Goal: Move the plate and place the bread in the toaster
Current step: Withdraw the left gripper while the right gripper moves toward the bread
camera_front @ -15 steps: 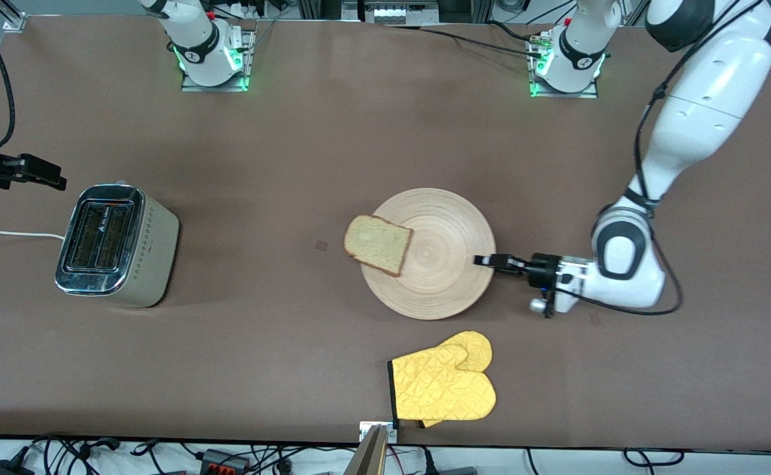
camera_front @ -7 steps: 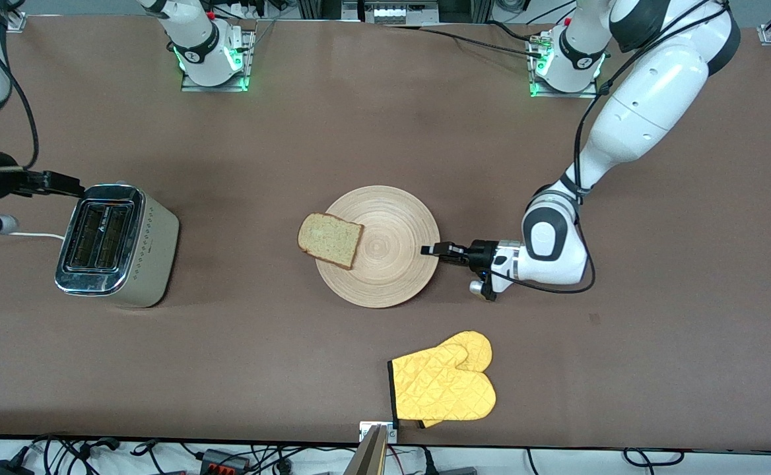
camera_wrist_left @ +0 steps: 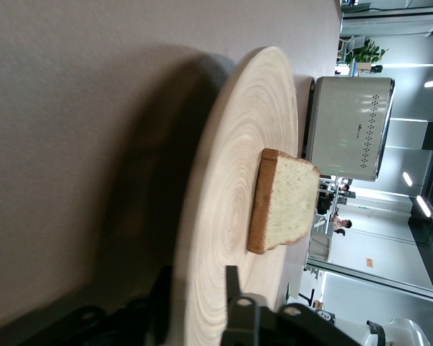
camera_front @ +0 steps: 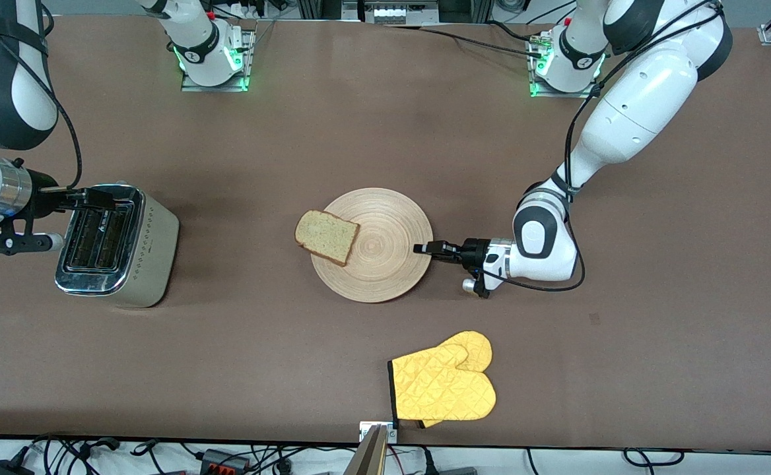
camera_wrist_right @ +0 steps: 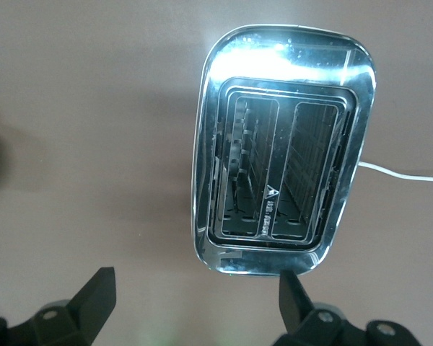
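The light-wood plate (camera_front: 385, 260) lies mid-table with the bread (camera_front: 326, 236) on its rim, overhanging toward the toaster (camera_front: 121, 251). My left gripper (camera_front: 425, 249) is opening around the plate's rim at the side toward the left arm's end. The left wrist view shows its jaws straddling the plate (camera_wrist_left: 231, 187), with the bread (camera_wrist_left: 285, 202) and the toaster (camera_wrist_left: 346, 126) past it. My right gripper (camera_front: 98, 196) is open and empty, hovering over the toaster's end. The right wrist view shows the chrome top and both empty slots (camera_wrist_right: 281, 173) beyond the right gripper (camera_wrist_right: 195, 295).
A yellow oven mitt (camera_front: 445, 382) lies near the table's front edge, nearer the front camera than the plate. The toaster's white cord (camera_wrist_right: 404, 173) runs off toward the right arm's end of the table.
My left gripper has slid the plate with the bread toward the toaster. My right gripper has moved in over the toaster's end.
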